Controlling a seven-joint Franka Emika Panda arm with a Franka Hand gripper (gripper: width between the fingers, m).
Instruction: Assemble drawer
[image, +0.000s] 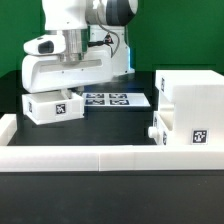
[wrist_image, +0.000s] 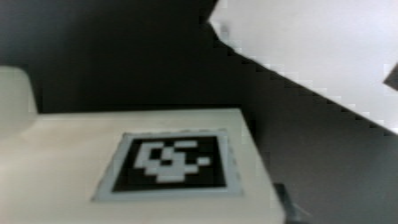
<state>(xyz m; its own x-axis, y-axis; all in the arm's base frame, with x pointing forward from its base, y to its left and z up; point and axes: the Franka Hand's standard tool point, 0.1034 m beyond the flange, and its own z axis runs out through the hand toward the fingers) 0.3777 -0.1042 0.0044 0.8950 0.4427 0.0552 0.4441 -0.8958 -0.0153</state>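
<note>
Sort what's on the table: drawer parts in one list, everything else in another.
Drawer parts: left tray; casing; knobbed tray against the casing's front.

Not part of the job: marker board; wall edging the table.

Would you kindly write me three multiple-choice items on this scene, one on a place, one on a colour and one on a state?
1. Where does the marker board lie?
A) between the left tray and the casing
B) atop the casing
C) under the casing

2. What colour is the table?
A) red
B) black
C) white

3. How does the left tray stand?
A) slid into the casing
B) stacked on the casing
C) outside the casing, under the gripper

Answers: 1 A, the exterior view shows it between them; 2 B, its bare surface is black; 3 C, it sits apart from the casing, below the gripper.
</note>
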